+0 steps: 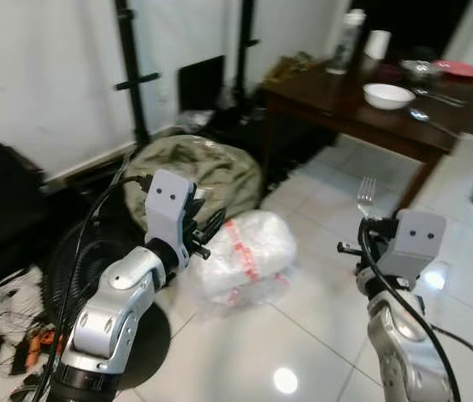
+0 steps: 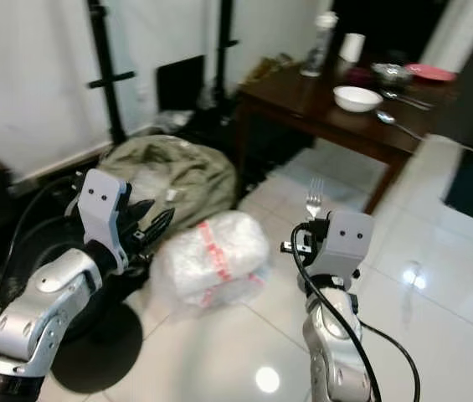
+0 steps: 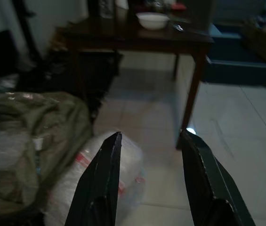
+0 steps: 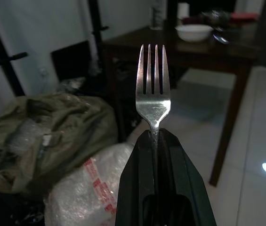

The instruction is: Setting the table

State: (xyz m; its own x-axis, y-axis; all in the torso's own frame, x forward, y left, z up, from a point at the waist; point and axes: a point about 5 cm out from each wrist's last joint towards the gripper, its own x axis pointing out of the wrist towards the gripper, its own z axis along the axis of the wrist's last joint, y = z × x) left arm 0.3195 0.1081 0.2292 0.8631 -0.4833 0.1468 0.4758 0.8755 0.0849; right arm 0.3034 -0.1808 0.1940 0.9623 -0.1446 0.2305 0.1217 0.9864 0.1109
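In the left eye view, the right tool [image 1: 368, 224] is seen at the lower right of the frame, closed on a fork [image 1: 366, 198] whose tines are pointed upward. The left tool [image 1: 205, 228] is held left of centre, above a clear plastic bag [image 1: 240, 255] lying on the tiled floor [image 1: 320, 335], with an olive sack [image 1: 194, 172] behind it. At the upper right a dark wooden tabletop [image 1: 336, 99] is seen, carrying a white bowl [image 1: 388, 95], a spoon [image 1: 424, 117] and a red plate [image 1: 460, 68]. In the right eye view the same layout is shown, the tabletop being well apart from both arms. In the left wrist view, the two black fingers [image 3: 100, 183] are seen spread apart with nothing between them, the bag and floor visible through the gap. In the right wrist view, the fork handle is clamped between the shut fingers [image 4: 137, 188], only the neck and tines standing clear, with the bowl far behind at the upper right. The fork is judged light, stiff and smooth, so slipping or twisting in the grip is likely if it is knocked; it is best held along the handle, as it is now.
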